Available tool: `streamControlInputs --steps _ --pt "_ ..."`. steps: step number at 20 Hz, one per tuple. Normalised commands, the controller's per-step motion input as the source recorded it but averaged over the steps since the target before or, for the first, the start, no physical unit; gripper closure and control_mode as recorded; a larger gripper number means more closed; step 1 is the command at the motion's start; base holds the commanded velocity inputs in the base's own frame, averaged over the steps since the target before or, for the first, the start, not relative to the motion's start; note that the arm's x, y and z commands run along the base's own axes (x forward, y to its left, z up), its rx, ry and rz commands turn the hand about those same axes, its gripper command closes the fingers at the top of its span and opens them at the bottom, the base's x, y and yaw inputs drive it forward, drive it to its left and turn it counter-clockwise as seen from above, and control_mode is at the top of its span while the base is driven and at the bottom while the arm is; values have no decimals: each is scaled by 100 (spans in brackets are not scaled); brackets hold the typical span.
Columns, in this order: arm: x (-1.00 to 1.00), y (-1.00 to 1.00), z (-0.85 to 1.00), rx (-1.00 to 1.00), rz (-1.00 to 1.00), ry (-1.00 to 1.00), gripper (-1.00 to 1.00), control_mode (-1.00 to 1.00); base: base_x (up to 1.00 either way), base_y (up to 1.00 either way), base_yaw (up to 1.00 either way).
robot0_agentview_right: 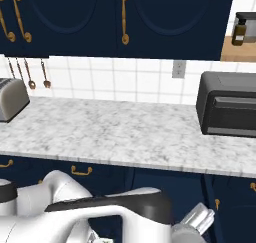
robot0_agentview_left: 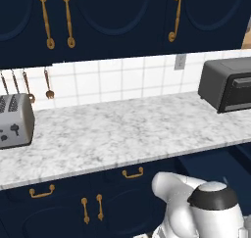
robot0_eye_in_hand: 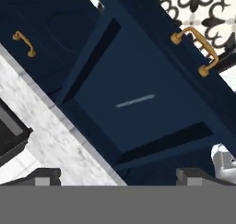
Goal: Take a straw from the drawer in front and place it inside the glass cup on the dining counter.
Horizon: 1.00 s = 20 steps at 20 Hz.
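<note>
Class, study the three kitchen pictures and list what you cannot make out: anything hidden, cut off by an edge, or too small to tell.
- Straw: hand view, a thin pale line in the open drawer; too small to tell its ends.
- Toaster: left base view, cut off by the left edge.
- Toaster oven: right base view, cut off by the right edge.
- Hand: hand view, open; just its fingertips rise above the bottom.

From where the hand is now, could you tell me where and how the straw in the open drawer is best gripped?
Grip the straw at its middle, coming straight down from above with the open tool. It lies flat and alone on the floor of the drawer, clear of the walls, so the fingers should straddle its thin width, across its length.
</note>
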Motion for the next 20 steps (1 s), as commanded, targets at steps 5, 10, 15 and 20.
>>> streamControlInputs --steps 5,10,15,20 --pt "34 42 40 -19 -11 16 -100 -100 0 0 0" --pt "55 27 -41 -37 4 0 -100 -100 0 0 0" --pt "47 -5 -8 -25 34 23 -100 -100 0 0 0" --pt "9 -46 0 -13 37 40 -100 -100 0 0 0"
